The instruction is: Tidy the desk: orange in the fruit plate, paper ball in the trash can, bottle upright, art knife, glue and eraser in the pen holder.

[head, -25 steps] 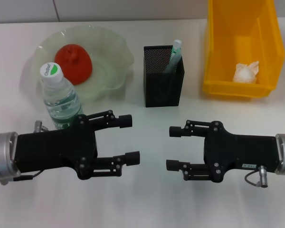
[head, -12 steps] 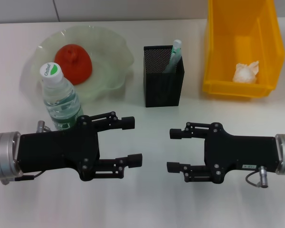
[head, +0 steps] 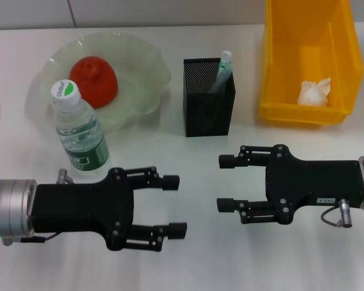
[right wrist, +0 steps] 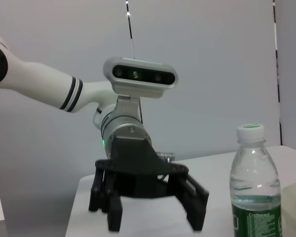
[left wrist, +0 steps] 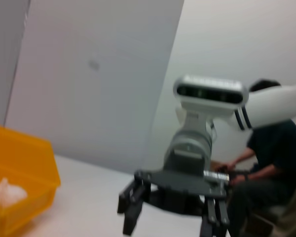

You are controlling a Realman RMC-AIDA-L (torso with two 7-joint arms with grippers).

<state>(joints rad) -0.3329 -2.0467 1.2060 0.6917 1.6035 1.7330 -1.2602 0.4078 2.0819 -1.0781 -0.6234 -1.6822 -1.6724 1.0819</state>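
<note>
- Left gripper (head: 175, 205), fingers spread wide and empty, hovers over bare white desk (head: 188, 267) at the near edge.
- Right gripper (head: 223, 183), also wide and empty, faces it across an open gap.
- Clear plastic water bottle (head: 79, 130) stands upright beside the translucent green fruit plate (head: 142, 79) holding the orange (head: 94, 79).
- Black mesh pen holder (head: 208, 97) stands at centre.
- Crumpled white paper ball (head: 313, 92) lies in the yellow plastic bin (head: 306, 60).

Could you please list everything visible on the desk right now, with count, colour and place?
Round red-orange fruit: one, in the plate.
Wavy translucent green glass plate: one, far left.
Clear plastic water bottle with white cap and green label: one, upright, in front of the plate.
Black mesh pen holder: one, centre, holding a pale green stick.
Yellow plastic bin: one, far right.
Crumpled white paper ball: one, inside the bin.
White desk: one.
Left gripper: black, near left, jaws open.
Right gripper: black, near right, jaws open.
</note>
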